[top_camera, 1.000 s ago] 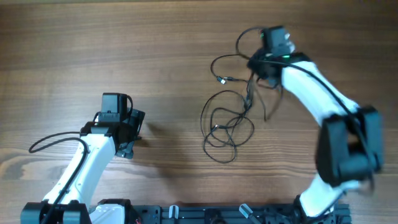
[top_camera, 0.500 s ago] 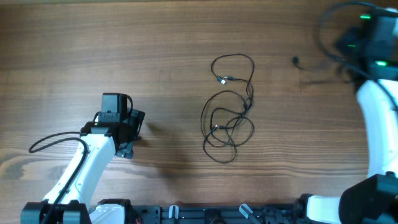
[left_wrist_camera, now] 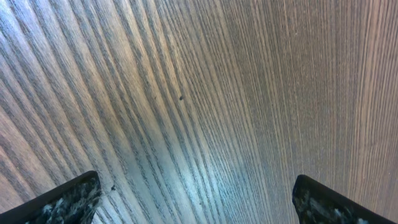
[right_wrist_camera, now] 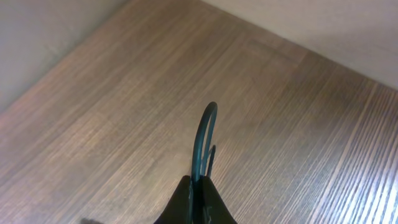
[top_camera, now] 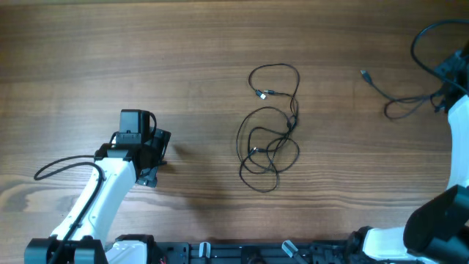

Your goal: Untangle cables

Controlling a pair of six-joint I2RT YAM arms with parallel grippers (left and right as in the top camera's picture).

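From above, the tangled cables (top_camera: 270, 132) lie in the middle of the table (top_camera: 110, 59), well apart from my left claw (top_camera: 155, 158). A single cable (top_camera: 399, 106) trails to my right claw (top_camera: 448, 88) at the far right. My left wrist view shows only bare wood grain between fingers (left_wrist_camera: 62, 200) spread wide. My right wrist view shows fingers pinched together on that single cable (a loop arches above them), with brown wood and a pale wall (right_wrist_camera: 311, 25) beyond.

Under me runs a brown wood-grain table (top_camera: 146, 59), with one small dark speck (left_wrist_camera: 181, 98) on its surface, and a pale plain wall (right_wrist_camera: 323, 25) rises beyond its edge.
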